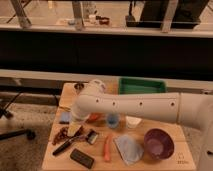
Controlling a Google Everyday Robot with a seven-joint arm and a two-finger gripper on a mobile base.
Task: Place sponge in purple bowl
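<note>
The sponge (65, 118) is a small light-blue pad lying near the left edge of the wooden table (170, 129). The purple bowl (159, 143) stands upright at the table's front right and looks empty. My white arm reaches in from the right across the table's middle. My gripper (75, 129) points down at the arm's left end, just right of and slightly in front of the sponge. An orange-red bowl (94, 118) is mostly hidden behind the arm.
A grey-blue cloth (127, 149) lies left of the purple bowl. An orange stick (107, 148), a black block (81, 158) and a black-handled tool (66, 145) lie at the front. A blue cup (113, 120) and a white cup (133, 122) stand mid-table. A green tray (142, 86) sits at the back.
</note>
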